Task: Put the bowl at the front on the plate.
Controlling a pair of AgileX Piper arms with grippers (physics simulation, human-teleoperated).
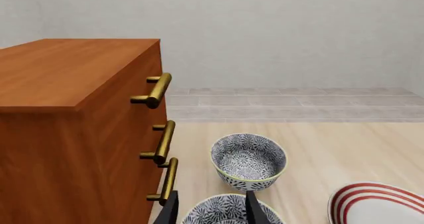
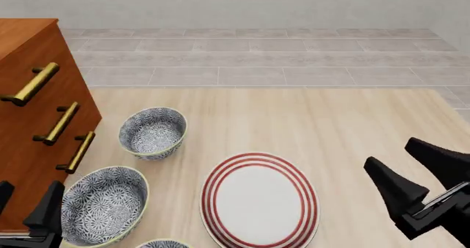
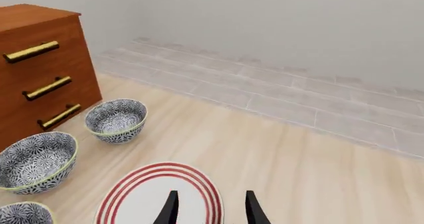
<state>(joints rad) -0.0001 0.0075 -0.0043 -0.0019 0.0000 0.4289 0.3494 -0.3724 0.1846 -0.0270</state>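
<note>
The bowl at the front [image 2: 162, 243] barely shows at the bottom edge of the front view, its blue-grey floral inside cut off; it also appears in the right wrist view [image 3: 22, 214]. The white plate with red rings [image 2: 261, 201] [image 3: 139, 196] [image 1: 378, 204] lies just right of it on the table. My left gripper [image 2: 26, 201] [image 1: 212, 211] is open at the near left, beside the middle bowl. My right gripper [image 2: 389, 152] [image 3: 209, 208] is open and empty, to the right of the plate.
Two more bowls with the same pattern stand behind the front one: a middle bowl [image 2: 103, 204] [image 1: 229, 211] and a far bowl [image 2: 152, 132] [image 1: 248, 160]. A wooden drawer cabinet [image 2: 29, 121] with brass handles [image 2: 60, 122] fills the left side. A grey tiled floor lies beyond the table.
</note>
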